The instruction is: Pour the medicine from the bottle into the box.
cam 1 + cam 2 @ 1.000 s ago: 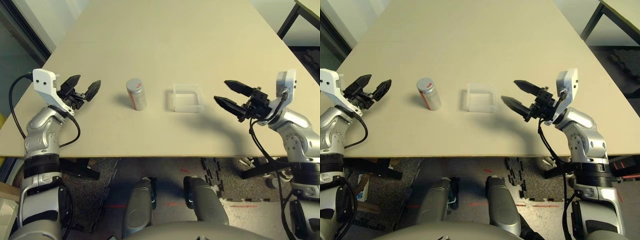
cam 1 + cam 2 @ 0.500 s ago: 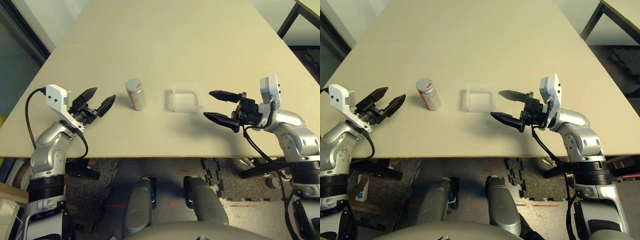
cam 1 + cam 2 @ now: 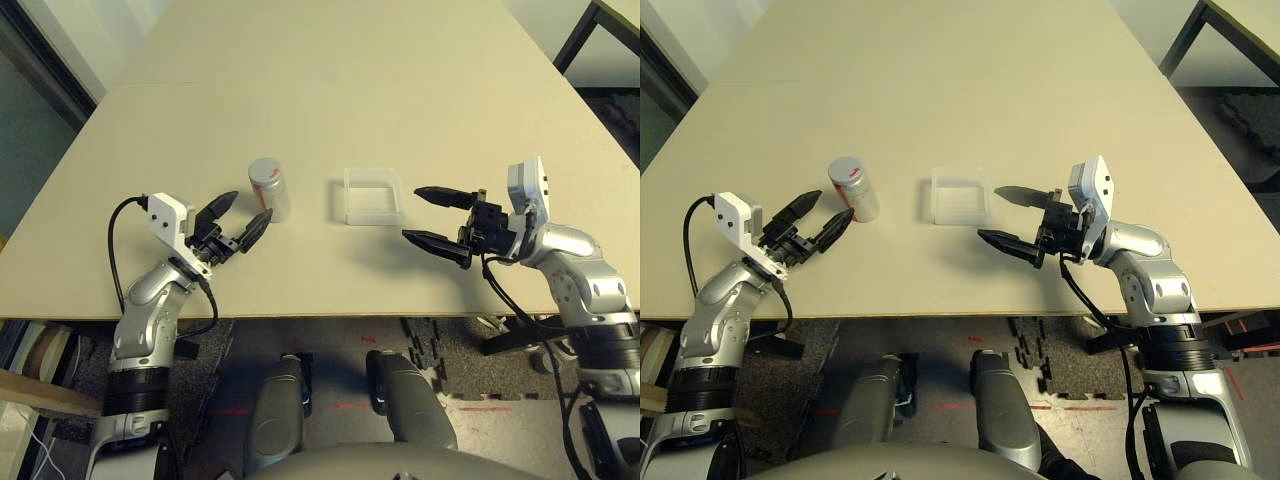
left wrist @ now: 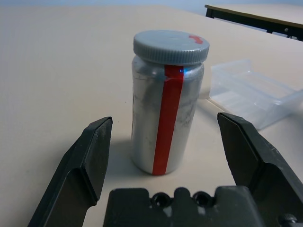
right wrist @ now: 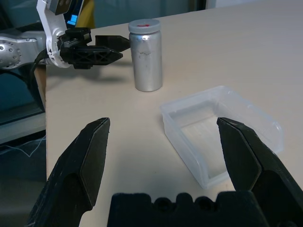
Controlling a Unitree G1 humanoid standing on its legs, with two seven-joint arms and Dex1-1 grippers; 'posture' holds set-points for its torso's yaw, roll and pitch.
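So the bottle (image 3: 269, 188) is standing upright on the table (image 3: 330, 80), long axis vertical, grey cap (image 4: 170, 46) still on and facing up, red stripe (image 4: 166, 120) running top to bottom. It sits just left of the clear box (image 3: 373, 196), not touching it. The left gripper (image 3: 241, 222) has its fingers spread wide right beside the bottle, holding nothing. The right gripper (image 3: 437, 217) is spread wide too, just right of the box.

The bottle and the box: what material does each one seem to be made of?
Bottle: probably metal or silvery plastic; shiny silver, scuffed surface, red stripe, ribbed grey cap that looks plastic.
Box: clear plastic, slightly frosted; the table shows through its walls.
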